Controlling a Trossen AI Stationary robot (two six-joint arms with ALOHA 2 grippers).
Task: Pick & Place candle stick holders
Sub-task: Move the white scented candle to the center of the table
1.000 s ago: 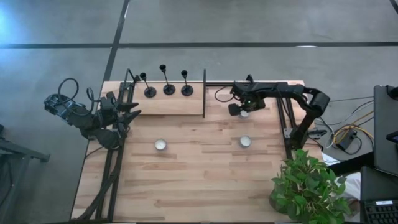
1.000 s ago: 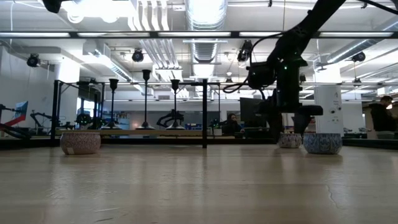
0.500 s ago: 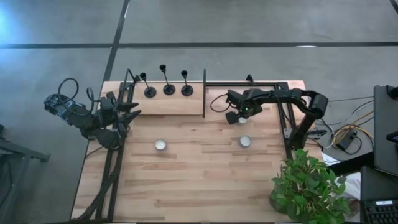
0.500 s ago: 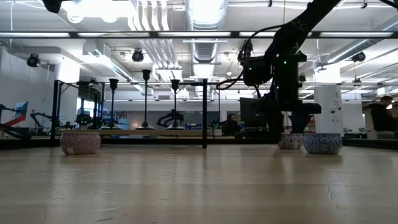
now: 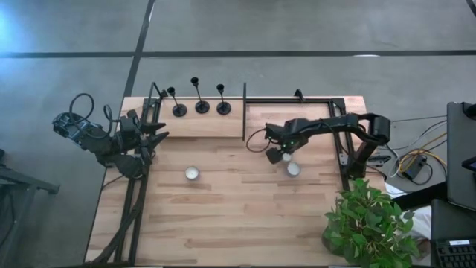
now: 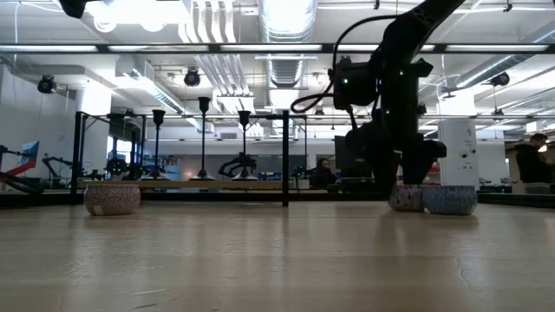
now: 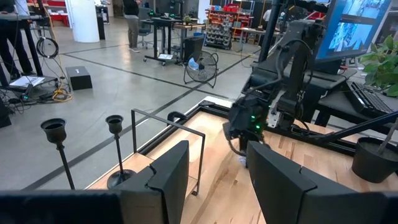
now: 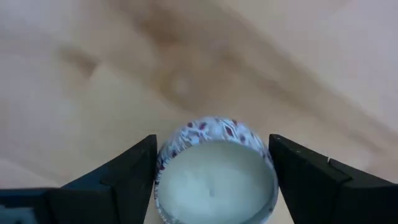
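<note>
Three black candle stick holders (image 5: pixel 202 106) stand on their round bases on a low wooden shelf (image 5: pixel 201 125) at the table's far left. Two of them show in the left wrist view (image 7: pixel 115 127). My right gripper (image 5: pixel 283 157) points down right of the table's middle. It is shut on a small round white candle in a patterned tin (image 8: pixel 214 171). My left gripper (image 7: pixel 217 174) hangs at the table's left edge, well clear of the holders. It is open with nothing between its fingers. My right gripper pinches the candle tin's round wall (image 8: pixel 163 163) between its two fingers (image 8: pixel 127 177), one on each opposite side. The fingers come from above, pointing down. The tin stays upright with its wax top up. I cannot tell whether its bottom is clear of the table.
A second candle tin (image 5: pixel 293 169) sits right beside the held one, on its near side. A third (image 5: pixel 193 173) sits left of the middle. A black upright frame (image 5: pixel 244 112) bounds the shelf's right end. A potted plant (image 5: pixel 368 223) stands at the near right corner.
My right gripper has swung toward the table's near edge and slightly left, carrying the candle tin along. The tin now stands close to the second tin. The wrist has rolled a little on the way.
</note>
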